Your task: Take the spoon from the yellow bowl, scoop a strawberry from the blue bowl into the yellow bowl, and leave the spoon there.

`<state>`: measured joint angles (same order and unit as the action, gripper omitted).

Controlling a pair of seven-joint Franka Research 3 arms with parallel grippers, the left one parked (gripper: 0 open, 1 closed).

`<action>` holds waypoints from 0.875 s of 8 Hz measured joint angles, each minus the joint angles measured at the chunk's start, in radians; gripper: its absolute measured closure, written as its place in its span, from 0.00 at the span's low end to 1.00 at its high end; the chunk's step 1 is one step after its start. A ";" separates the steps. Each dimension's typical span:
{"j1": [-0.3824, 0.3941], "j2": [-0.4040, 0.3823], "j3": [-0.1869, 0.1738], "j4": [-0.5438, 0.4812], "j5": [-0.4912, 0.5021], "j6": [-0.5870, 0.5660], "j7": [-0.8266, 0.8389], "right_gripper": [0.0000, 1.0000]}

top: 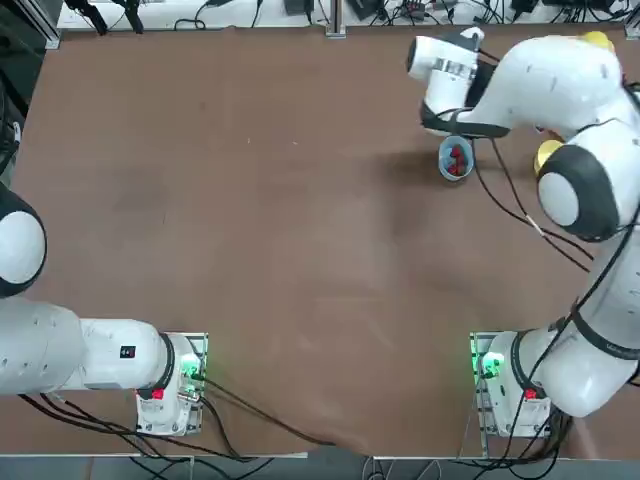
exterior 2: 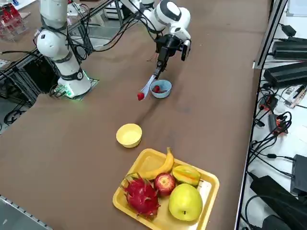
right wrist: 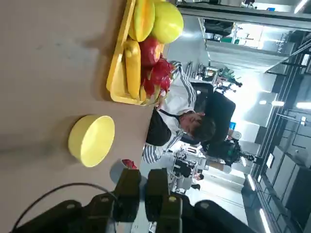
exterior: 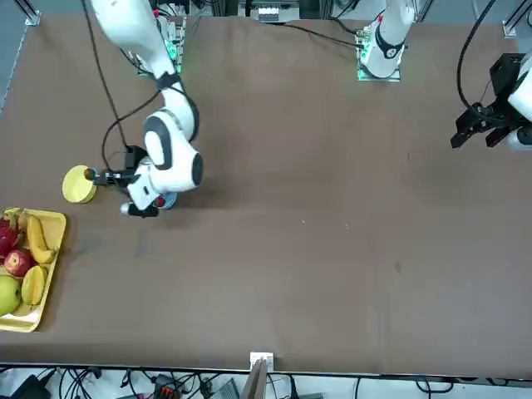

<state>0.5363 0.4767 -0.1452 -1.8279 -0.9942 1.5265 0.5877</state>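
My right gripper (exterior 2: 159, 67) is shut on the handle of the pale spoon (exterior 2: 148, 86). The spoon slants down and away from the gripper, off the table. A small red strawberry (exterior 2: 140, 96) lies in the spoon's tip, just beside the blue bowl (exterior 2: 161, 89), which still holds red berries (top: 457, 158). The yellow bowl (exterior 2: 129, 135) stands apart, nearer the fruit tray, with nothing in it. In the wrist view the fingers (right wrist: 129, 191) are pressed together, the strawberry (right wrist: 129, 164) lies just past them, and the yellow bowl (right wrist: 92, 140) is beyond. The arm hides part of the yellow bowl (top: 548, 153) from overhead.
A rectangular yellow tray (exterior 2: 205, 211) holds a banana, an apple, a dragon fruit and other fruit near the table's edge on my right side. A seated person in a striped shirt (right wrist: 165, 124) shows beyond that edge. Cables trail from the arm.
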 joint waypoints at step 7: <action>-0.199 -0.031 0.002 -0.122 -0.033 0.164 -0.166 0.90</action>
<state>0.3373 0.4462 -0.1436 -1.9501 -1.0268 1.6907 0.4216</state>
